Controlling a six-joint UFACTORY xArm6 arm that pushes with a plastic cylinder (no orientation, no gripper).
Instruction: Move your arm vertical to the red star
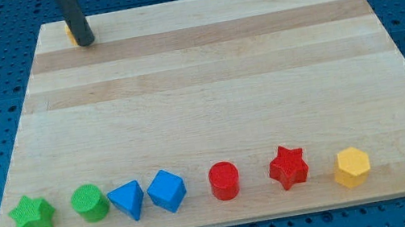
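Note:
The red star [288, 167] lies near the view's bottom edge of the wooden board [204, 72], right of centre, between a red cylinder [224, 181] and a yellow hexagon [352, 166]. My tip [85, 42] is at the board's top left corner, far up and left of the red star. A small orange-yellow block [70, 35] shows just behind the rod, mostly hidden by it.
Along the view's bottom stand a green star [32, 216], a green cylinder [89, 203], a blue triangular block [127, 200] and a blue angular block [166, 190]. A blue perforated table surrounds the board.

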